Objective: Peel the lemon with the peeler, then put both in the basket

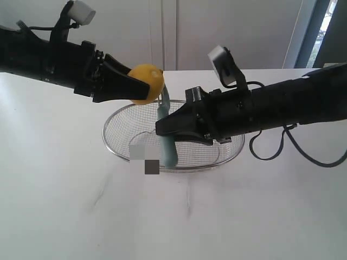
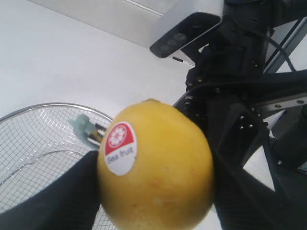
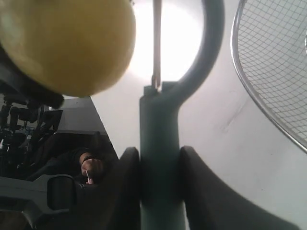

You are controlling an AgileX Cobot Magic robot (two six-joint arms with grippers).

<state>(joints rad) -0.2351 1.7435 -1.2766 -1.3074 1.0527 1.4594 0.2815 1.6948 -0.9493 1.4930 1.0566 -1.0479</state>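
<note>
The lemon is pinched between the tips of the left gripper, jaws closed onto it, skin and sticker seen intact, so peeling is judged not visibly begun and both basket drops remain. The peeler is clamped by its handle in the right gripper, blade end raised just beside the lemon. The basket sits below and off to one side of both grippers with bare table all around, but little room is left between the two gripper tips.
</note>
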